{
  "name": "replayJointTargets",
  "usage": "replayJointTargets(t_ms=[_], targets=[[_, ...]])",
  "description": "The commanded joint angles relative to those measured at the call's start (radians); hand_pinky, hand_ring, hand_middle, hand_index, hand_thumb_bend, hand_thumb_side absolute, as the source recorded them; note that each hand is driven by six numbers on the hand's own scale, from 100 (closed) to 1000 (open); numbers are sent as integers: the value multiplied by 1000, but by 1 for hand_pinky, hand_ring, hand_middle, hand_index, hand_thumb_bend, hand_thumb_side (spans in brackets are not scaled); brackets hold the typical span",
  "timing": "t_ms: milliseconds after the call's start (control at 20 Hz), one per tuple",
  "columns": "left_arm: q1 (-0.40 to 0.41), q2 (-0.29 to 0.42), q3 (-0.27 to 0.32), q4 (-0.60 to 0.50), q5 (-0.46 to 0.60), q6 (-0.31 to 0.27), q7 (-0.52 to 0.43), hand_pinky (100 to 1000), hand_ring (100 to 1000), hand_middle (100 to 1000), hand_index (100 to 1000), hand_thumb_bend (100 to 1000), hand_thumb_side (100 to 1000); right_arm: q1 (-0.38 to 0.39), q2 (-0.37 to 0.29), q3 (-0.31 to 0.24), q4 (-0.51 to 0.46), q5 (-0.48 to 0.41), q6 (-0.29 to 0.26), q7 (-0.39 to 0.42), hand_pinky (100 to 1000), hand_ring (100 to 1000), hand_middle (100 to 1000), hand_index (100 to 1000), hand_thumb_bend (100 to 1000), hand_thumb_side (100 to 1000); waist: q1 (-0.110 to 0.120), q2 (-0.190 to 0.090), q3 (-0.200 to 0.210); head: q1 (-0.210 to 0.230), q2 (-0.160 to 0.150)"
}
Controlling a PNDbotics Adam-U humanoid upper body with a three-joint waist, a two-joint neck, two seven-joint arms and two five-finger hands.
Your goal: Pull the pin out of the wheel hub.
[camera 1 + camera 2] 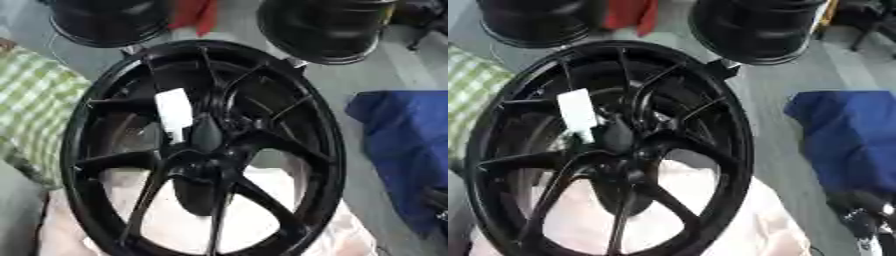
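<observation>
A black spoked wheel hub point(325, 150) stands tilted in the middle of both views, resting on a pale pink cloth point(262, 200). A white pin point(173, 112) sticks out just above and left of the hub's centre, with its narrow end pointing down toward the centre cap point(206, 136). Nothing touches the pin. A dark part with silver bits, apparently my right hand point(866, 216), shows at the lower right corner, well away from the wheel. My left hand shows in neither view.
Two more black wheels point(112, 22) point(328, 30) stand behind the hub, with something red point(194, 15) between them. A green checked cloth point(35, 105) lies at the left and a blue cloth point(402, 140) at the right on the grey floor.
</observation>
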Motion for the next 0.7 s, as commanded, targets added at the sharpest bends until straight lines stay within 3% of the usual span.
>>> replayJointTargets(t_ms=[50,700], targets=[[-3,18,-8,-44,-23,13,56,897,590,558,855,211,575,2,-10,-3,-12,-4,2,1,821,819,657,762,120,408,6,-15,-2,2,-6],[-5,25,-72,-160,-104,66,275,897,594,562,856,219,559,0,-4,-2,-12,-2,13,3,821,820,657,762,123,410,1,-13,-5,7,14]])
